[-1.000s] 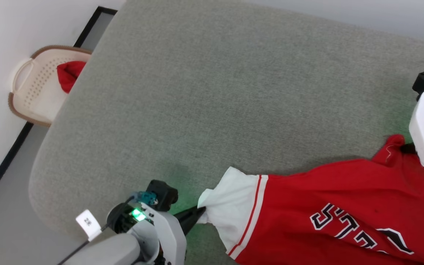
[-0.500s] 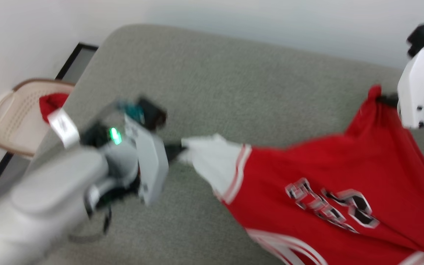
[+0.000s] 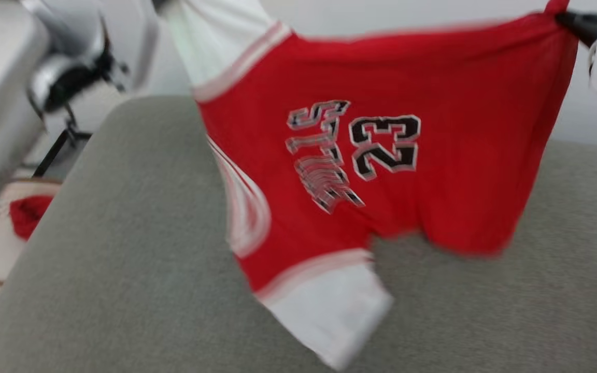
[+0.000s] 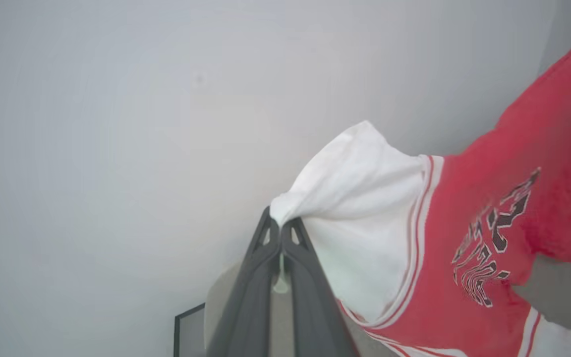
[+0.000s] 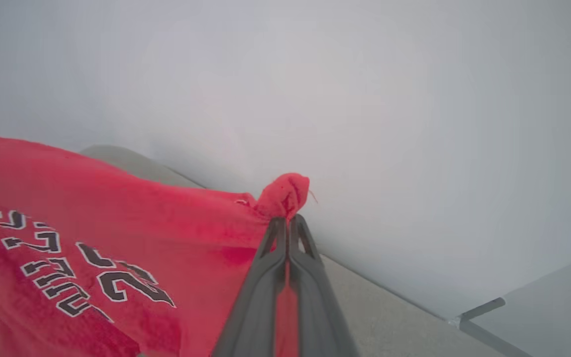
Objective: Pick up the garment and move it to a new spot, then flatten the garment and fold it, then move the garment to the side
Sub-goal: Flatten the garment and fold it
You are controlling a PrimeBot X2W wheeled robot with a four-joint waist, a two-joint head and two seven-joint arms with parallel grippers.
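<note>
Up above the worktop [image 3: 122, 290], the garment [image 3: 459, 103] hangs. The left gripper [image 4: 280, 225] pinches its white sleeve [image 4: 360, 198], the right gripper [image 5: 287, 223] a red corner [image 5: 285, 193], fingers tight. Tiny pinches could slip, dropping it.

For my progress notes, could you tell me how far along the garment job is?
Done: the garment is picked up, hanging between the left tool, shut on a white sleeve, and the right tool, shut on a red corner. In hand: carrying it above the grey surface. Left: laying down, flattening, folding, moving aside.
</note>
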